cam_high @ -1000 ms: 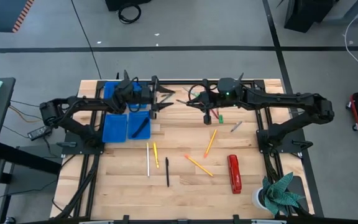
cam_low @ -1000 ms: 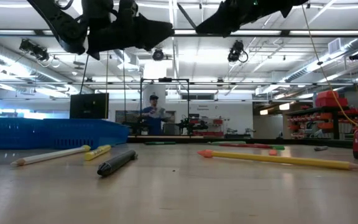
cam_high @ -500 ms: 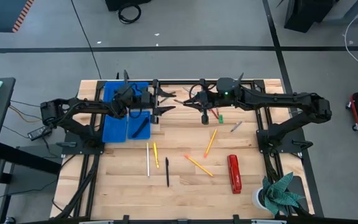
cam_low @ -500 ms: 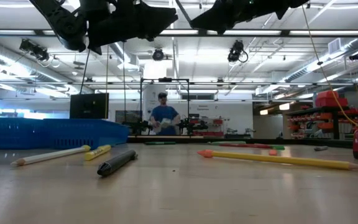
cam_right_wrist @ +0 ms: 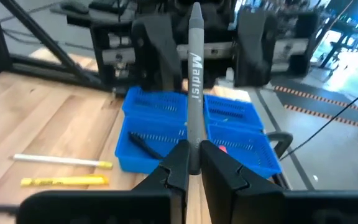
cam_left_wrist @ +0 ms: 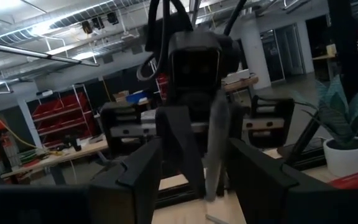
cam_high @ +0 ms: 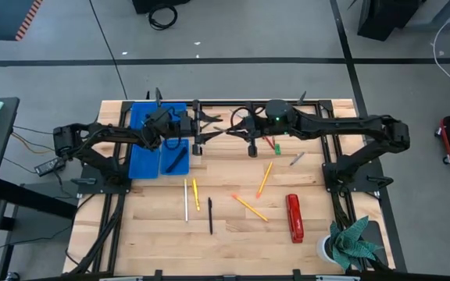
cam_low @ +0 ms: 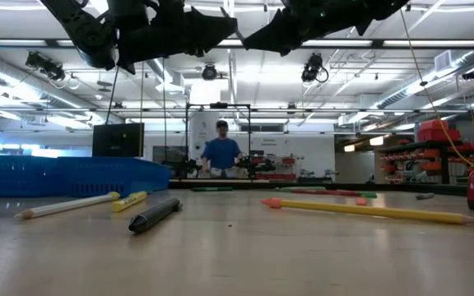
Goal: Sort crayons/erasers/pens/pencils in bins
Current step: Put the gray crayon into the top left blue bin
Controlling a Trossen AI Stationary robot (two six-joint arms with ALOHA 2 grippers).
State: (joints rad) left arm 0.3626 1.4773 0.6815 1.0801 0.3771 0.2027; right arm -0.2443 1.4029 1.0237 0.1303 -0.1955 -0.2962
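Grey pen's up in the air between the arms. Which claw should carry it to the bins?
Left. The right claw holds the grey pen roughly level, facing the left claw, whose fingers are spread around it. The left arm sits beside the bins.

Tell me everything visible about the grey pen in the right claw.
The grey pen is a slim matte stick with white lettering along its barrel and a tapered tip. The right claw is shut on its lower end, so it stands out past the fingers, in the air above the table, pointing toward the left claw facing it.
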